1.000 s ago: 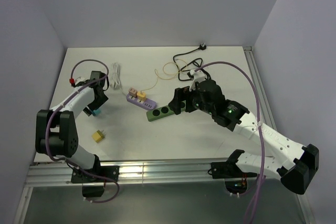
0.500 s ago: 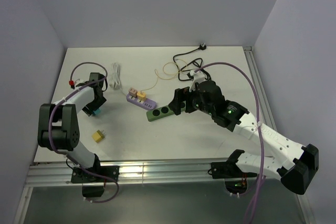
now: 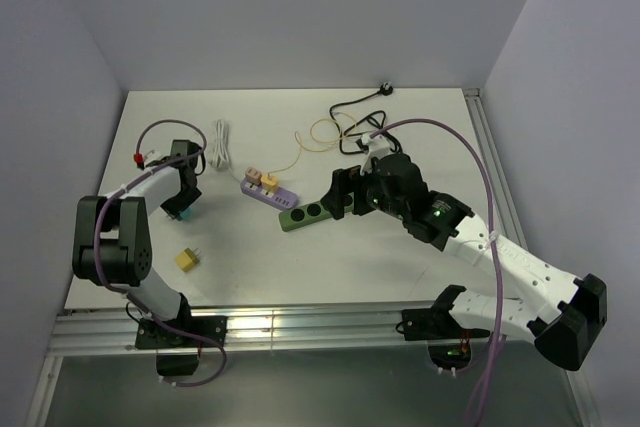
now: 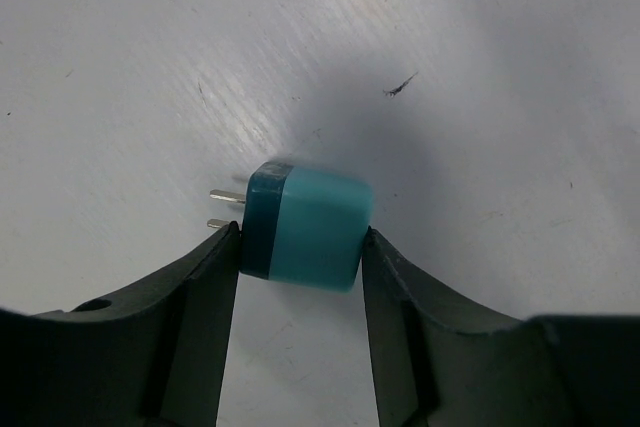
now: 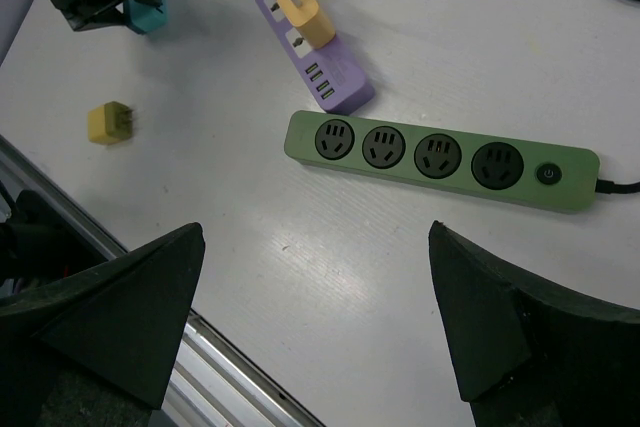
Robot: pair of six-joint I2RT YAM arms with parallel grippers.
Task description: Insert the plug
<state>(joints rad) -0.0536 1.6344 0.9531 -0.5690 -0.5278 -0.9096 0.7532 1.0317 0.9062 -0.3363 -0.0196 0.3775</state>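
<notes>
Since earlier left gripper [image 4: 300,239] had closed onto teal plug [image 4: 312,229], right gripper [image 5: 315,247] stayed wide open, scuffed white table [image 3: 300,267], pale walls [image 3: 300,17]

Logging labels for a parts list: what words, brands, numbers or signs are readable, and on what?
No text is readable.
On the green power strip, the round button bears a mark too small to read.
The teal plug, purple strip and loose yellow plug show no print.

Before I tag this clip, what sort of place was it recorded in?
Probably a robotics lab test cell: a white table boxed in by plain walls, an aluminium rail along its near edge carrying the arm bases, and props laid out: a green power strip and a teal plug.
</notes>
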